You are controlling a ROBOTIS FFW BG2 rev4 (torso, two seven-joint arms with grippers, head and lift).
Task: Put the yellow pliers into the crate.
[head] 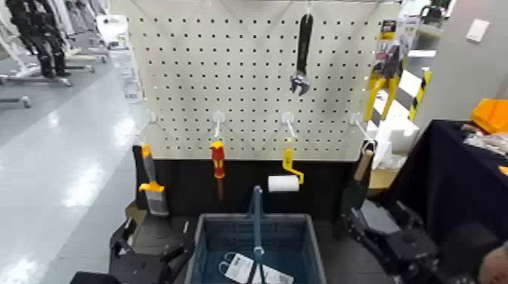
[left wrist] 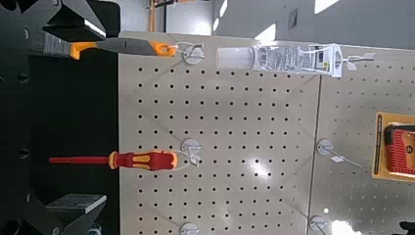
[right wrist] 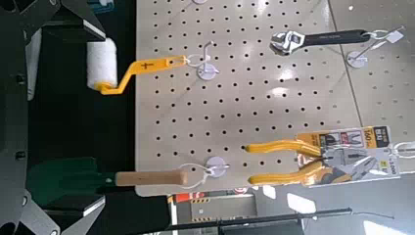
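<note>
Fingers gaped empty on the left gripper (head: 157, 239) beside the crate (head: 315, 245) and on the right gripper (head: 378, 220), while near the pegboard's (head: 249, 68) upper right corner hung yellow pliers (head: 373, 97), probably fairly heavy, stiff, smooth-handled, best grasped around both handles.
</note>
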